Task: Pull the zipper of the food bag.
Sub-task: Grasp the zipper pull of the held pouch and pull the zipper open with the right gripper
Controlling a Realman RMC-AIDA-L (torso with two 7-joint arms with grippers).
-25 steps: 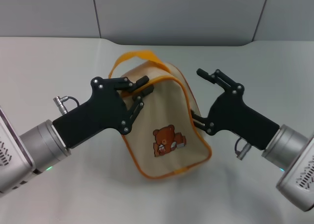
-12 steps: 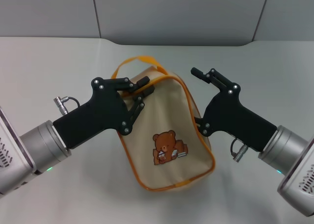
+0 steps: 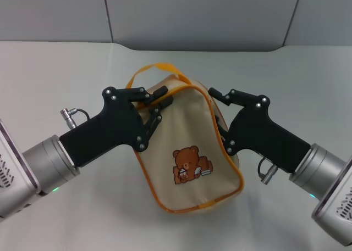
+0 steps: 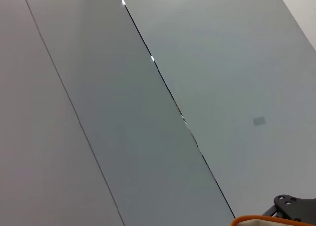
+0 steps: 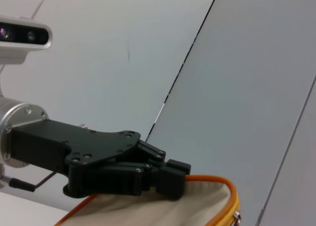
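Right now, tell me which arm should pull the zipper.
Right, probably. The left gripper is clamped on the food bag at its upper left corner, steadying it, while the right gripper is open against the bag's right edge, free to take the pull.

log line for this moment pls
left hand: shut on food bag rim | right hand: open at bag's side | zipper: pull just in sight

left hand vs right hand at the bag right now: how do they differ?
The left hand is shut on the food bag, pinching its top left edge below the orange strap. The right hand is open at the bag's right side, one finger over the top edge, one lower against the side. Both are black and angled inward toward the bag.
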